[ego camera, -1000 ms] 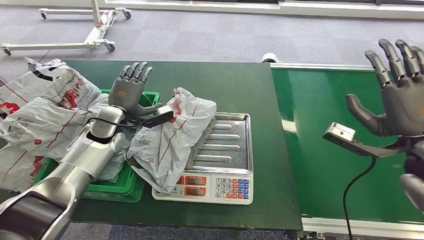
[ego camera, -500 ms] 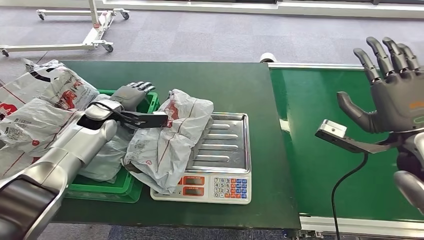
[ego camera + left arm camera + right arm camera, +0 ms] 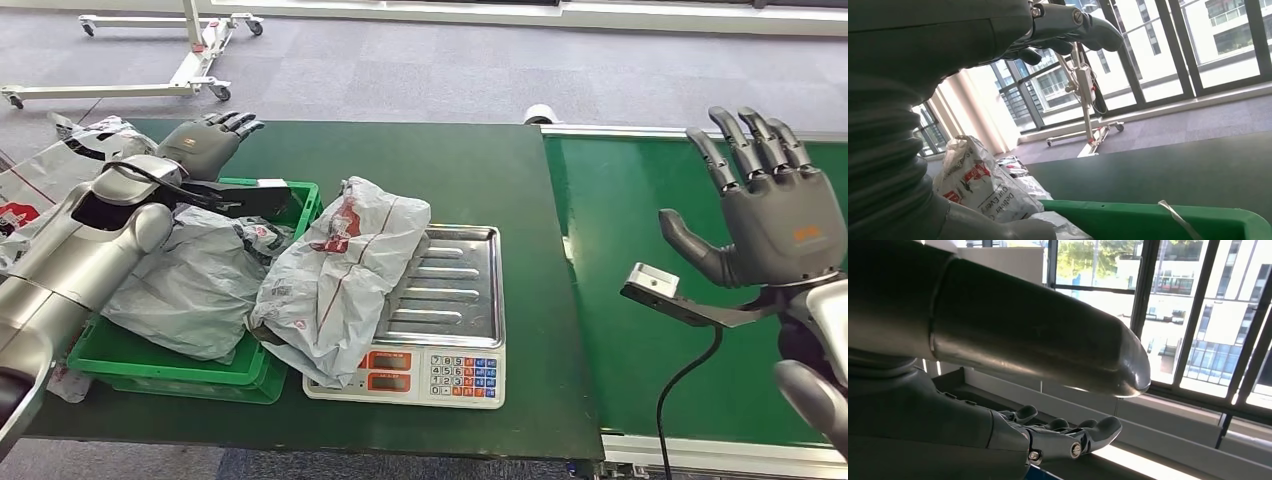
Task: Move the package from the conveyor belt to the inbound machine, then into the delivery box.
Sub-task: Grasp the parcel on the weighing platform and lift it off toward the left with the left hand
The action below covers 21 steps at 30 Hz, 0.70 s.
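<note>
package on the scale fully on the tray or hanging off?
Hanging off. The package lies across the scale tray's left side, spilling over its left edge toward the green bin.

The head view is evenly and brightly lit, with soft, faint shadows on the dark green counter [image 3: 440,160]. A pale sheen lies on the conveyor belt [image 3: 640,200] just beside the scale [image 3: 440,300], whose steel tray glints. Everything there is sharp. In the left wrist view the windows [image 3: 1168,45] blow out white, leaving the left hand [image 3: 1068,25] a dark, soft-focus silhouette. The right wrist view is likewise backlit; the right hand [image 3: 1058,435] is dim, with a highlight on its thumb.
</note>
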Each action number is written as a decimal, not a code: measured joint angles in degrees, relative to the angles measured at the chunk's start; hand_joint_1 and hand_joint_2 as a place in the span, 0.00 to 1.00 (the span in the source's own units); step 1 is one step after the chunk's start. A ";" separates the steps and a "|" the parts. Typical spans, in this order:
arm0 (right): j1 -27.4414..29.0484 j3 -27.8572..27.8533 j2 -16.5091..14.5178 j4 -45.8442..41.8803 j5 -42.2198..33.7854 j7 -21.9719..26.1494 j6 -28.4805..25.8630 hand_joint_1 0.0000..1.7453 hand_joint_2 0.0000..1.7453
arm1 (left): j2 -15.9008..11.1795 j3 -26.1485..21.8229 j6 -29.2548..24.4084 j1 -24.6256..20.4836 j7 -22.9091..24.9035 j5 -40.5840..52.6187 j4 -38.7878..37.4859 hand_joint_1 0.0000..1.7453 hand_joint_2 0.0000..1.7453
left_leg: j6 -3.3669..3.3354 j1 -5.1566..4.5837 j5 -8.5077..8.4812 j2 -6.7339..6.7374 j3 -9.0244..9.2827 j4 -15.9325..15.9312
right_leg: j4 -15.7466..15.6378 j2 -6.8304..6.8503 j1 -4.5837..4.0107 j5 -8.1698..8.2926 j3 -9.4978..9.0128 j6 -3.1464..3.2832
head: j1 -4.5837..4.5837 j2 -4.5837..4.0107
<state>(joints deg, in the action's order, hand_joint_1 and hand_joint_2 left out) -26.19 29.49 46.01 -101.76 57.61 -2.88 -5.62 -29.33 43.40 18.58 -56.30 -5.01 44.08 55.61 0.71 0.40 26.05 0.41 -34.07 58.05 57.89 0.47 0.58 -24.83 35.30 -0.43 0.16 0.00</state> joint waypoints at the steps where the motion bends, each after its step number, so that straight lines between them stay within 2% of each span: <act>1: -0.18 0.00 -0.02 0.02 -0.06 0.02 0.46 0.00 0.00 | -0.70 0.23 1.26 -0.17 0.14 -0.95 1.15 0.00 1.00 | 0.00 0.00 0.00 0.00 -0.01 0.00 | 0.00 0.01 0.00 0.00 0.00 0.00 | 0.01 0.00; 6: -1.09 0.07 0.09 0.17 -1.59 -0.11 1.90 0.00 0.00 | -5.61 2.27 8.05 -0.40 1.46 -9.27 9.11 0.00 1.00 | 0.00 0.00 0.00 0.01 -0.02 0.00 | 0.00 0.00 -0.01 0.00 0.03 0.00 | 0.01 0.00; 9: -1.04 0.07 0.60 0.19 -2.70 -0.12 1.61 0.00 0.00 | -9.12 3.75 10.28 -0.56 3.05 -13.54 15.06 0.00 1.00 | 0.00 0.00 0.00 0.00 -0.04 0.00 | 0.00 0.01 -0.01 0.00 0.07 0.00 | 0.01 0.00; 14: 0.27 0.02 1.43 0.19 -3.29 -0.41 0.60 0.00 0.00 | -13.49 6.77 8.51 -0.91 3.81 -12.33 23.19 0.00 1.00 | -0.01 0.00 0.01 0.00 -0.07 0.00 | 0.00 0.02 -0.01 -0.01 0.11 0.00 | 0.01 0.00; 21: 3.86 -0.86 1.59 0.15 -1.61 -1.18 -0.22 0.00 0.00 | -15.95 10.15 7.13 -0.99 3.90 -13.84 29.64 0.00 1.00 | -0.02 -0.01 0.02 -0.01 -0.08 0.00 | -0.01 0.02 0.01 -0.01 0.10 0.00 | 0.01 0.00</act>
<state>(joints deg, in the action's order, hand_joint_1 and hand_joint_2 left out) -22.33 28.63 47.60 -101.61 56.01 -4.06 -5.84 -45.28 53.56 25.70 -57.30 -1.11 30.25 85.25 0.69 0.39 26.06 0.40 -34.15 58.05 57.88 0.49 0.58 -24.84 35.40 -0.43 0.17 0.00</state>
